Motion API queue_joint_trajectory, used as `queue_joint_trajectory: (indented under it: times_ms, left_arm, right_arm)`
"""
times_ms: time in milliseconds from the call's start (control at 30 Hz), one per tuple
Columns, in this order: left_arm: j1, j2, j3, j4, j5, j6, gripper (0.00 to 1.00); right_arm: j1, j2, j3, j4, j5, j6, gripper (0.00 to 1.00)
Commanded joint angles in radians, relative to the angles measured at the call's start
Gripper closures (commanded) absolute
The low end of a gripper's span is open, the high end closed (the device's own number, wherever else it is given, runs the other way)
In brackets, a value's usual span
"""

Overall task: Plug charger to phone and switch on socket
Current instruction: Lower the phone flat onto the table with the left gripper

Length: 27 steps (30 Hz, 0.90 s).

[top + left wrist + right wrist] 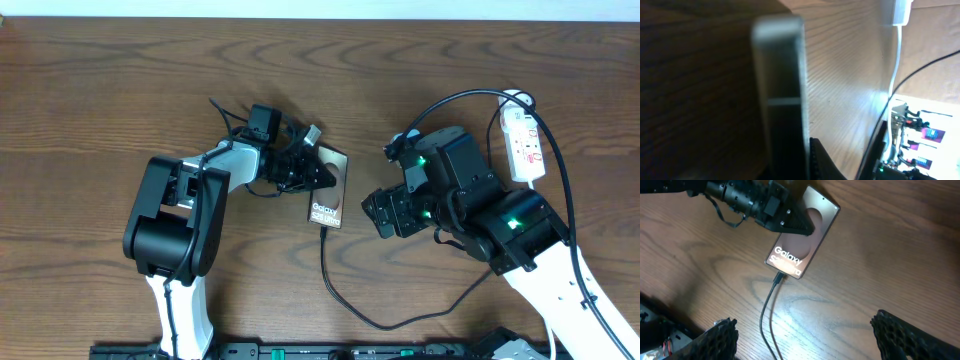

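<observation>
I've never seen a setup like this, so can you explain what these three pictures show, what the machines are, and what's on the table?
Two robot arms sit at a wooden table. One picture looks down from above; the other two come from small cameras on each arm's wrist.

Just above the table is a dark phone with "Galaxy" written on it. A thin black charger cable runs up to its lower edge and looks plugged in. At the far right lies a white socket strip with its own white cord.

The left gripper grips the phone's left edge, jaws closed on it, holding it up; its camera shows that edge close up and blurred. The right gripper hovers over the cable with jaws wide open, holding nothing.
</observation>
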Motion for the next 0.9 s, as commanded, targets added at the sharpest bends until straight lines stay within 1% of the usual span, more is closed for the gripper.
queue_joint_trajectory:
  times_ms: [0, 133, 267, 300, 333, 433, 500, 600, 667, 867]
  left_arm:
    - [0.005, 0.012, 0.021, -0.021, -0.114, 0.035, 0.87]
    - [0.005, 0.012, 0.021, -0.027, -0.116, 0.035, 0.83]
    - [0.005, 0.012, 0.021, -0.028, -0.131, 0.035, 0.83]
    - [0.005, 0.012, 0.021, -0.027, -0.131, 0.035, 0.78]
    - [0.005, 0.012, 0.021, -0.027, -0.133, 0.035, 0.76]
    - [0.005, 0.012, 0.021, -0.028, -0.161, 0.035, 0.76]
    - [0.005, 0.012, 0.021, -0.032, -0.167, 0.035, 0.72]
    - [0.005, 0.012, 0.021, -0.031, -0.174, 0.035, 0.7]
    - [0.005, 0.012, 0.021, -0.042, -0.202, 0.035, 0.7]
    - [-0.006, 0.012, 0.021, -0.114, -0.364, 0.036, 0.68]
  right_arm:
    - [-0.005, -0.008, 0.018, -0.003, 0.038, -0.007, 0.14]
    - [-0.005, -0.008, 0.018, -0.004, 0.043, -0.007, 0.13]
    - [-0.005, -0.008, 0.018, -0.002, 0.043, -0.007, 0.13]
    - [-0.005, -0.008, 0.018, -0.003, 0.043, -0.007, 0.12]
    - [-0.005, -0.008, 0.018, -0.004, 0.043, -0.007, 0.12]
    - [-0.005, -0.008, 0.018, -0.004, 0.043, -0.007, 0.11]
    - [-0.005, -0.008, 0.017, -0.005, 0.043, -0.007, 0.11]
    - [-0.005, -0.008, 0.017, -0.004, 0.043, -0.007, 0.1]
    - [-0.005, -0.008, 0.016, -0.003, 0.043, -0.007, 0.1]
    - [-0.005, -0.008, 0.016, -0.002, 0.043, -0.007, 0.09]
